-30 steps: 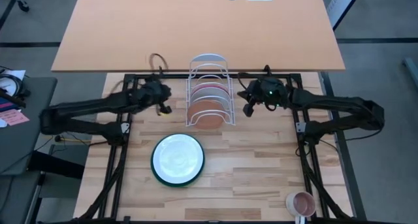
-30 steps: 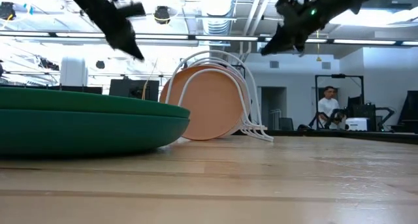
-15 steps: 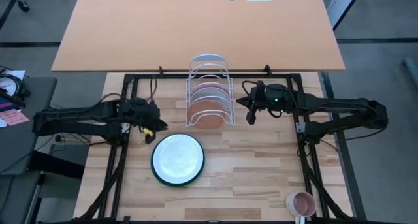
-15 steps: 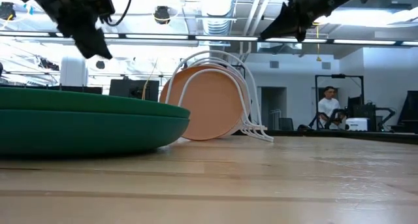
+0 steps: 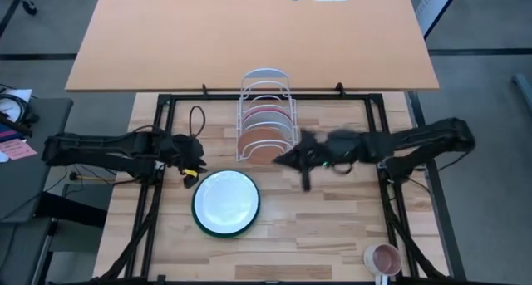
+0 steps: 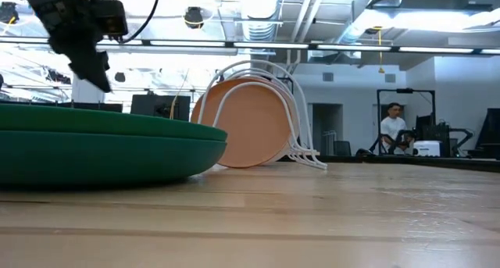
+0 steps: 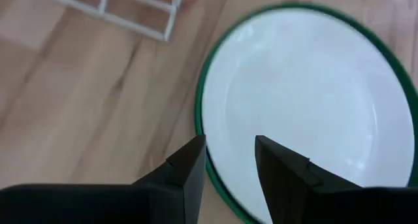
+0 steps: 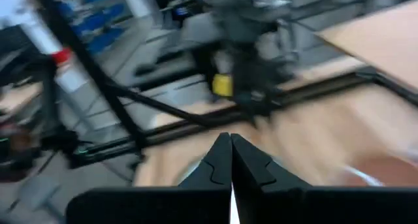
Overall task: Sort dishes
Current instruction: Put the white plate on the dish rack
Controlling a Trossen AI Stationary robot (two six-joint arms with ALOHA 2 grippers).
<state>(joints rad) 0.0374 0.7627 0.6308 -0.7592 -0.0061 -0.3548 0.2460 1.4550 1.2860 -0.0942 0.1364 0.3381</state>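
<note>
Both arms swung toward the front: left gripper [image 5: 190, 174] parted, right gripper [image 5: 304, 183] closed, several plates [image 5: 226, 202].

Wooden slatted table [image 5: 316, 210] under green plate [image 5: 226, 230], white wire rack [image 5: 267, 119], pink mug [image 5: 385, 258].

The white plate [image 5: 227, 199] lies on the green plate [image 5: 198, 218] before the rack [image 5: 266, 119], which holds several plates, with the mug [image 5: 385, 258] far right.
</note>
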